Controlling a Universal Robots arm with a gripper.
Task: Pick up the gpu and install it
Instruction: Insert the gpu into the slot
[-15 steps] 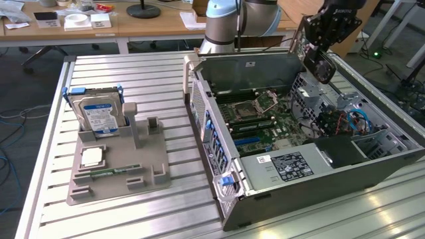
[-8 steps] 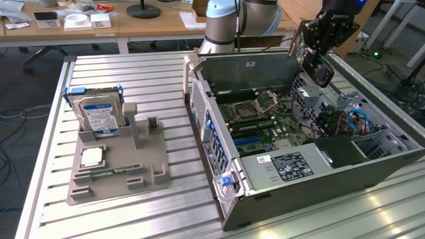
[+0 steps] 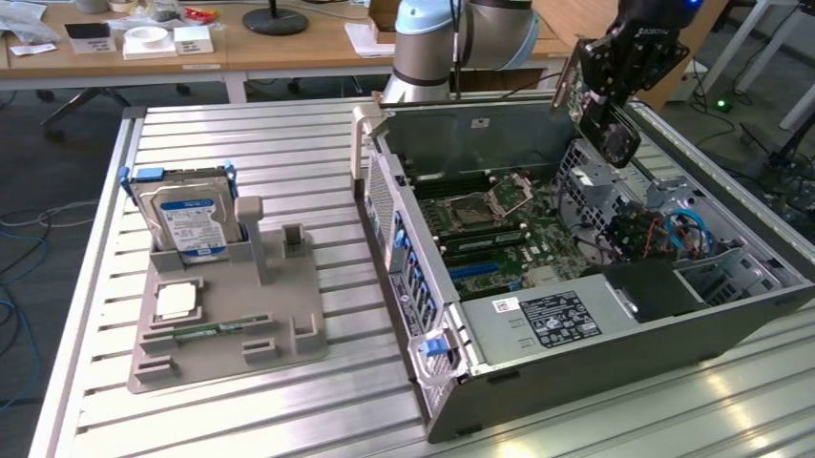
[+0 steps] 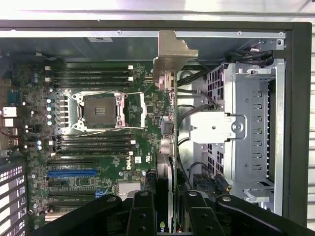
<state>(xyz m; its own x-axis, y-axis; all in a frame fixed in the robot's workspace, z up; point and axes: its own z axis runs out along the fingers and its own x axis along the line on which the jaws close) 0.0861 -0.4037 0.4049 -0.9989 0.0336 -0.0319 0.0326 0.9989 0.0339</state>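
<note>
In wrist view we see the gpu [image 4: 170, 73] edge-on, so both its faces stay hidden. Its near end disappears btw. the fingers [image 4: 142, 211] of the gripper [image 4: 170, 199], and these are cut by the picture's edge. The pc case [image 4: 295, 123] is cut too, on the motherboard [image 4: 147, 105] side. In ext. view the arm [image 3: 440, 43] is cut by the upper edge. The hard drive [image 3: 191, 215] has its lower part hidden in the grey holder [image 3: 229, 305]. The text on the black label [image 3: 560, 320] is too small to read.
</note>
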